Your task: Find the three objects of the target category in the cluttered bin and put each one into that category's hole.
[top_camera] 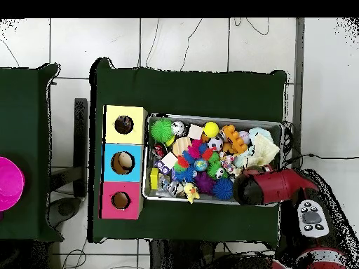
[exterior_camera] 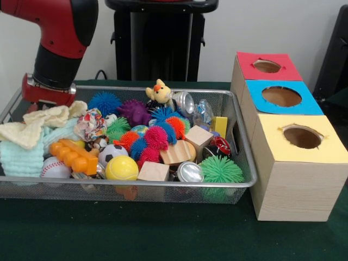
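On the green bench (exterior_camera: 163,234) stands a wire-mesh bin (exterior_camera: 136,185) packed with mixed objects, and just beside it, on the viewer's right in the front view, a wooden box (exterior_camera: 296,179) with three holes in coloured tops: red (exterior_camera: 267,66), blue (exterior_camera: 281,96) and yellow (exterior_camera: 302,137). Spiky rubber balls crowd the middle of the bin: a blue one (exterior_camera: 104,101) and a purple one (exterior_camera: 134,112) toward the back, a multicoloured cluster (exterior_camera: 151,138) at centre, and a green one (exterior_camera: 221,169) at the front right corner. Sports-type balls lie front left: a yellow ball (exterior_camera: 122,168), a small football (exterior_camera: 112,152) and a baseball (exterior_camera: 55,168). Wooden blocks (exterior_camera: 198,139), a metal can (exterior_camera: 190,172), an orange plastic brick (exterior_camera: 73,155), a yellow plush chick (exterior_camera: 159,92) and folded cloths (exterior_camera: 24,144) fill the rest. The red and black arm (exterior_camera: 60,43) hangs over the bin's back left corner in the front view. Its claw is hidden behind the wrist and the cloths, so whether it is open or closed cannot be told.
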Available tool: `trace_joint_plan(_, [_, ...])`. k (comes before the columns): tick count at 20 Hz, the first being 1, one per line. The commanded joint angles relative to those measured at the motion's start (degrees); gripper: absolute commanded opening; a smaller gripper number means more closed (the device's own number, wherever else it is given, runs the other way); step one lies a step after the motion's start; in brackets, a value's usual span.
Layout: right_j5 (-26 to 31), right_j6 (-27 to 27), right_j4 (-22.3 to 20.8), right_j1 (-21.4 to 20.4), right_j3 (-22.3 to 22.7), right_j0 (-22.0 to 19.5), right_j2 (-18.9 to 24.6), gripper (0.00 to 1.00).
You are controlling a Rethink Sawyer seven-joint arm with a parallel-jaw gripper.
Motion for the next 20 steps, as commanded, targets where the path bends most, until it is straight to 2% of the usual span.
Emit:
trace_joint_plan(1, [-0.2, 2.5, 2.0, 4.0, 0.7, -1.7, 5.5, 0.0])
trace_joint_plan(3, [0.7, 0.4, 2.8, 3.9, 1.0, -3.2, 7.9, 0.0])
trace_joint_plan(6, [0.2, 0.6, 3.2, 3.7, 1.0, -3.3, 8.4, 0.0])
trace_joint_plan(9, [2.3, -0.8, 4.0, 3.3, 0.4, -3.5, 9.6, 0.0])
trace_joint_plan(10, [2.8, -0.9, 4.3, 3.2, 0.2, -3.6, 9.8, 1.0])
trace_joint_plan(20, [7.0, -2.9, 6.0, 2.6, -1.3, -3.0, 10.9, 1.0])
